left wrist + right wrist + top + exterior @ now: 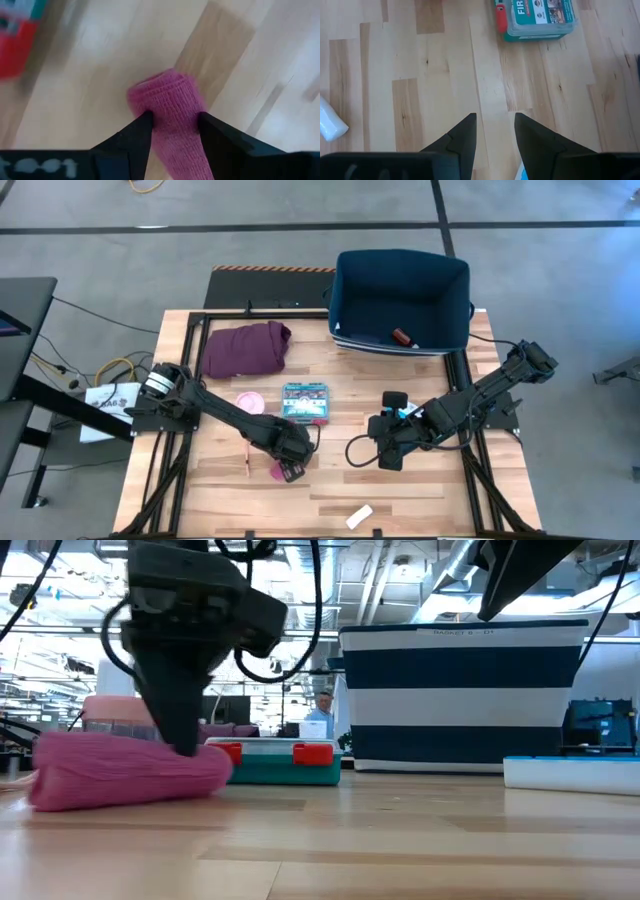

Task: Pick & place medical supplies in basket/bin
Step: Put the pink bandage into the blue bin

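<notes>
A maroon cloth (247, 347) lies crumpled on the wooden table (420, 490); a person (322, 712) stands far behind.

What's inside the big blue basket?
One small dark red roll lies on the floor of the blue basket, near its front wall. The basket's near wall covers a strip of the floor, so anything there is hidden.
</notes>
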You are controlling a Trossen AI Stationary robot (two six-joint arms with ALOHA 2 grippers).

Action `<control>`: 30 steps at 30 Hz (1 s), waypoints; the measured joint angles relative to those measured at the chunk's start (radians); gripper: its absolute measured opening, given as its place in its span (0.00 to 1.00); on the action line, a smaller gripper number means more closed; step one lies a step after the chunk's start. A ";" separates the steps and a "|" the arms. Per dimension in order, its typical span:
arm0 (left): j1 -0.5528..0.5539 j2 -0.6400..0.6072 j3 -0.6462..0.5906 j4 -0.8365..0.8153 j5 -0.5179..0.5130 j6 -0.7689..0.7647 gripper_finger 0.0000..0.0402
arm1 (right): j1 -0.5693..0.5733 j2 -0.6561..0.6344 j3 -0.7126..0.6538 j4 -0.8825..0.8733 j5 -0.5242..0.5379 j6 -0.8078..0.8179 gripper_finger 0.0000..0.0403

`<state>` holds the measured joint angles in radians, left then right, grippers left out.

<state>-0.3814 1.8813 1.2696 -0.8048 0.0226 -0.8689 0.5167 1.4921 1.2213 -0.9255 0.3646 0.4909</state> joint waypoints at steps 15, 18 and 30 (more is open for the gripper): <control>-0.025 0.034 -0.005 -0.052 -0.032 -0.071 0.39 | 0.001 0.000 0.000 0.017 0.000 -0.002 0.31; -0.025 0.034 -0.006 -0.057 -0.031 -0.086 0.39 | 0.006 0.000 0.000 0.023 0.000 -0.003 0.31; -0.039 0.058 -0.004 -0.028 0.000 -0.066 0.40 | 0.007 0.000 0.000 0.027 0.000 -0.004 0.31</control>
<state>-0.4202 1.9388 1.2655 -0.8327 0.0225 -0.9348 0.5236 1.4918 1.2217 -0.8987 0.3645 0.4866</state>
